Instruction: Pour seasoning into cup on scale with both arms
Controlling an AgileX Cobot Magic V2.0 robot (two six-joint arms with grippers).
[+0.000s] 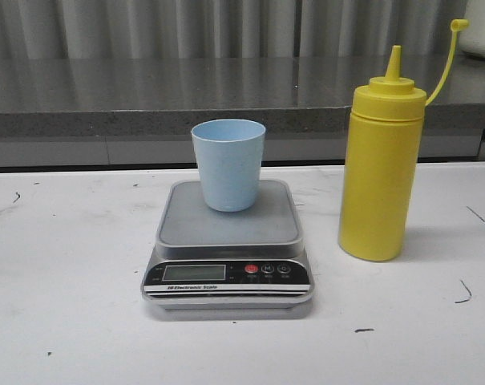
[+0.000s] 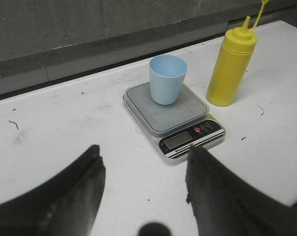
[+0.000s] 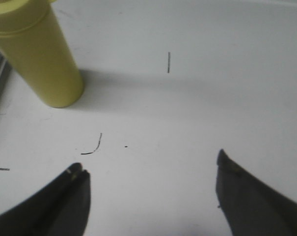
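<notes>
A pale blue cup (image 1: 228, 164) stands upright on the grey platform of the digital scale (image 1: 186, 220) at the table's middle. The tall yellow seasoning bottle (image 1: 381, 168) stands upright to the right of the scale, its cap strap hanging open. Neither arm shows in the front view. In the left wrist view my left gripper (image 2: 144, 157) is open and empty above the bare table, short of the scale (image 2: 187, 115), the cup (image 2: 167, 79) and the bottle (image 2: 230, 69). In the right wrist view my right gripper (image 3: 149, 164) is open and empty, well apart from the bottle (image 3: 40, 54).
A white table (image 1: 66, 265) with small dark scuff marks carries everything. A grey stone ledge (image 1: 106, 96) runs behind the table's far edge, with a curtain above it. A white object (image 1: 482, 28) sits at the ledge's far right.
</notes>
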